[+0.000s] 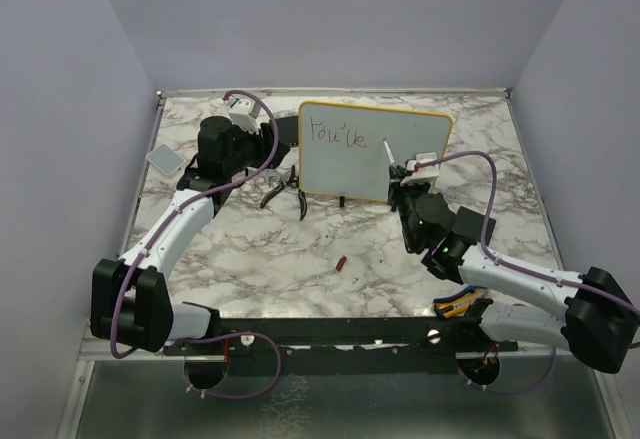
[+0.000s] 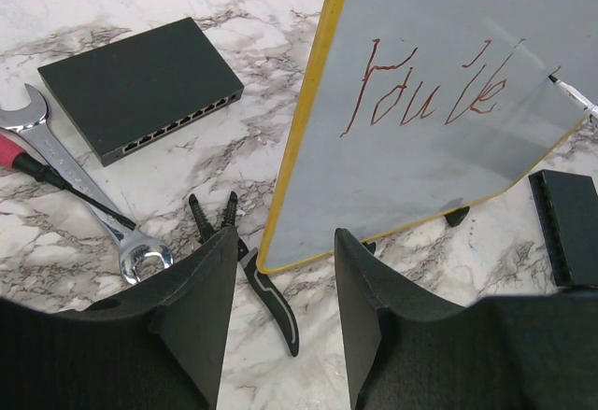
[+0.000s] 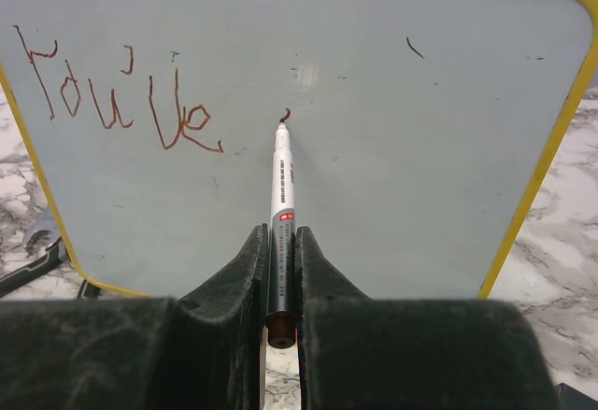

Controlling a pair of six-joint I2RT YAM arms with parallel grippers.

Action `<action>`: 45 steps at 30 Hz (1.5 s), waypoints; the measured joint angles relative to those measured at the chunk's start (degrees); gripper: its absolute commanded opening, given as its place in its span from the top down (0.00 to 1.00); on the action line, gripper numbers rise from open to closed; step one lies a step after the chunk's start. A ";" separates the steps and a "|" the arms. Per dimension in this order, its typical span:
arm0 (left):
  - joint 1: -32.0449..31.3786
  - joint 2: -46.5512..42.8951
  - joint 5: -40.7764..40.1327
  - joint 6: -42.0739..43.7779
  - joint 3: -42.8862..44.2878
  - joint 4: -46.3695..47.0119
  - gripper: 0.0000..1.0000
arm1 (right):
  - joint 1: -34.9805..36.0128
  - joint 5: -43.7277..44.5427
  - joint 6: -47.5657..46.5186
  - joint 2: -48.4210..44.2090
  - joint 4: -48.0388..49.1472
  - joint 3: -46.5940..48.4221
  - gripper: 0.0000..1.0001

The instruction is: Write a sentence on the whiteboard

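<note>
Whiteboard (image 1: 350,174) is stood upright, leaning slightly back, mid-desk (image 1: 300,279) toward the far edge. Sentence (image 3: 112,92) is written at the board's upper left; only "You've" can be read, in thin reddish strokes. Marker (image 3: 281,172) is clamped tight between the jaws of the right hand (image 3: 278,234), tip pressed to the board at a small hooked mark just right of the word. Left hand (image 2: 280,251) is held about half open beside the board's left edge, nothing gripped; contact with the frame cannot be told. Pliers (image 2: 252,261) are lying just beside the board's lower left corner. Wrench (image 2: 84,195), screwdriver (image 2: 56,181) and black box (image 2: 140,88) are seen further left.
</note>
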 measured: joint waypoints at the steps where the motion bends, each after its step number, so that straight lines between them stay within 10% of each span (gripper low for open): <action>1: 0.00 -0.02 0.00 0.00 0.00 0.00 0.53 | 0.00 -0.09 -0.15 0.11 0.09 0.02 0.99; 45: 0.00 -0.04 0.00 0.00 0.00 0.00 0.52 | -0.24 0.44 -2.84 0.07 -0.26 0.26 0.99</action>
